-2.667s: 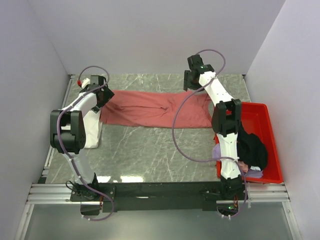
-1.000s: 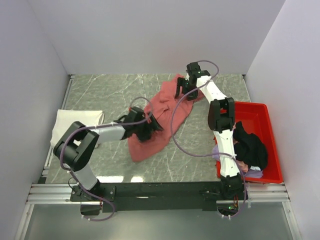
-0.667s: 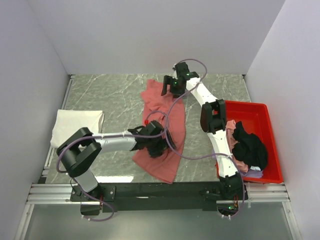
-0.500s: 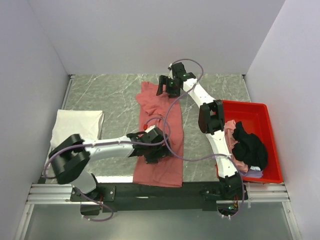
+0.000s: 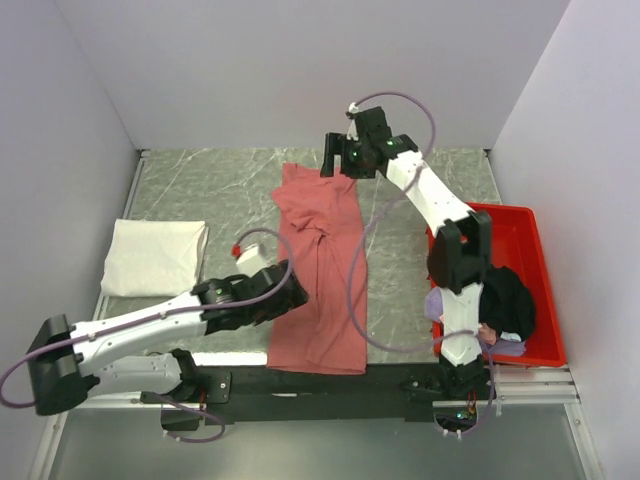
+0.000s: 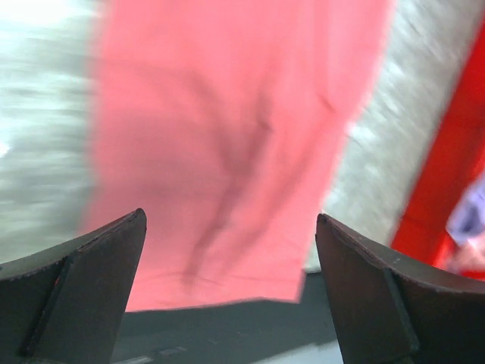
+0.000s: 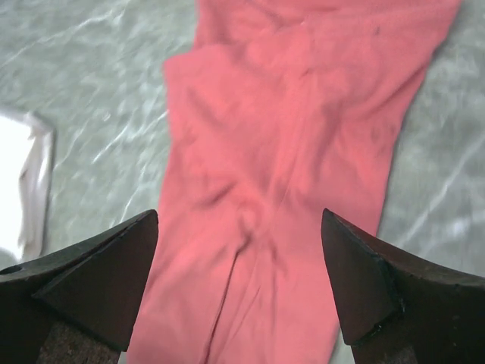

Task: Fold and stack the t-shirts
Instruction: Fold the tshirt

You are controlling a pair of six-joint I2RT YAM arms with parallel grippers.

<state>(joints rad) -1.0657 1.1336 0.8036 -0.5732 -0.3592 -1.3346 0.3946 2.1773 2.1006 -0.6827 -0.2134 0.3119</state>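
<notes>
The dusty red tee (image 5: pixel 320 270) is lying down the middle of the table (image 5: pixel 220 190) as a long narrow strip, running from 12 o'clock to 6 o'clock, with its near hem reaching the table's near edge. The left gripper (image 5: pixel 288 290) is hanging at about 7 o'clock, just beside the strip's left border, fingers spread wide and pinching nothing. Its own camera is looking at a slant on the red cloth (image 6: pixel 227 136). The right gripper (image 5: pixel 338 165) is hovering over the far end at 12 o'clock, also spread wide and empty, with the shirt (image 7: pixel 288 152) below its jaws.

A white tee (image 5: pixel 155 257) is sitting folded at 9 o'clock, well apart from the red one. At 4 o'clock the red tray (image 5: pixel 515 232) is holding a black tee (image 5: pixel 508 300) and a bit of lavender cloth (image 5: pixel 434 302).

To my eye the strip is waiting for its crosswise fold. The far third is looking rumpled, with a ridge running down the middle, so I would be flattening that first. Each gripper should then be pinching one corner of the same end, catching every layer. They should be lifting only a little and carrying that end over together, so the edges land square. Otherwise the layers risk sliding apart, or the near hem may slip off the table's edge.
</notes>
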